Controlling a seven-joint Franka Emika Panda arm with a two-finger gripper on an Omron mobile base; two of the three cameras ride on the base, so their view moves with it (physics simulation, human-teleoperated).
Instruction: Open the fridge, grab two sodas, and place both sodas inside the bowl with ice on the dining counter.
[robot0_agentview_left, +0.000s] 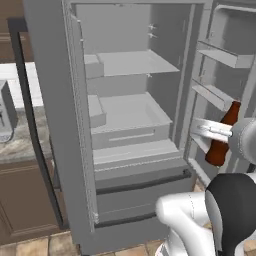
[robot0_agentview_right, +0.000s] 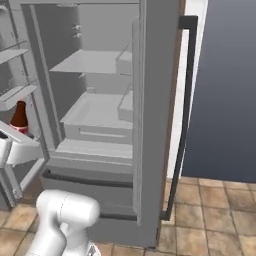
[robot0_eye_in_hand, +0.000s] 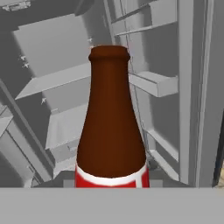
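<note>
Fridge (robot0_agentview_left: 130, 125) open, bottle in hand.
Both doors swung wide, shelves w/ nothing on them; end effector (robot0_agentview_left: 220, 145) by the right door racks, closed narrow on the brown cola bottle (robot0_agentview_left: 222, 137), upright, red label at its lower part.

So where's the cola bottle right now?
The bottle stands upright at the open right fridge door's lower shelves, right side of the left base view, in the tool.
</note>
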